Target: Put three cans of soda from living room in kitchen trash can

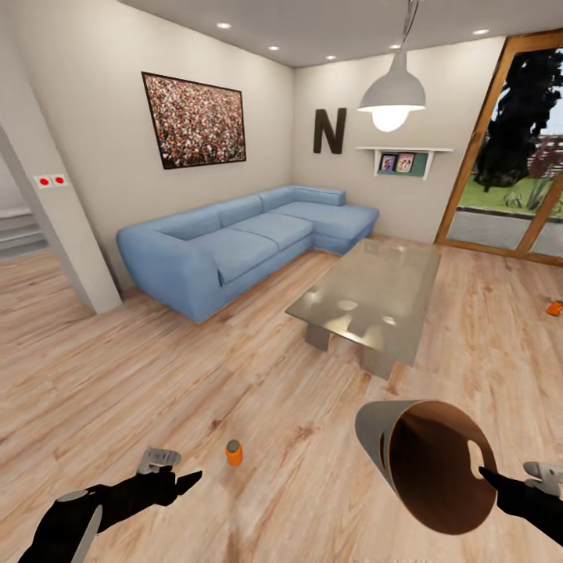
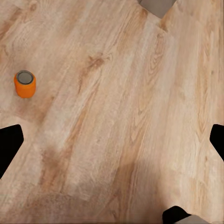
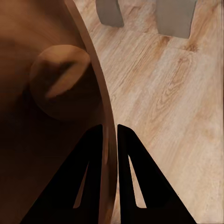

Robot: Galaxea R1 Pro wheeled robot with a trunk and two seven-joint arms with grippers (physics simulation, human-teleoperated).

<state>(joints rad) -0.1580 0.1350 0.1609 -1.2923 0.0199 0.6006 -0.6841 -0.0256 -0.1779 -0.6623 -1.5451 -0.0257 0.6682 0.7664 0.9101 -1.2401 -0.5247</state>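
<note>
Soda can (image 1: 234, 452) stands orange and upright on the wood floor (image 1: 156, 375) near the released left claw (image 1: 173, 470) — a second orange can (image 1: 554, 308) lies far right. Right claw (image 3: 109, 140) grips the tilted trash can's (image 1: 407, 453) rim — its tan inside looks empty.

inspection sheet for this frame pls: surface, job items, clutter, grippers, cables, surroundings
Surface: wood floor, light planks.
Job's things: orange can upright on the floor ahead of the left gripper; second orange can lying on the floor near the glass door; trash can held tilted off the floor, tan inside facing the camera. Third can: nothing seen.
Clutter: nothing seen.
Grippers: left gripper open, empty; right gripper pinching the trash can's rim.
Cables: nothing seen.
Surroundings: blue corner sofa, glass-topped table, pendant lamp, wall picture.
</note>
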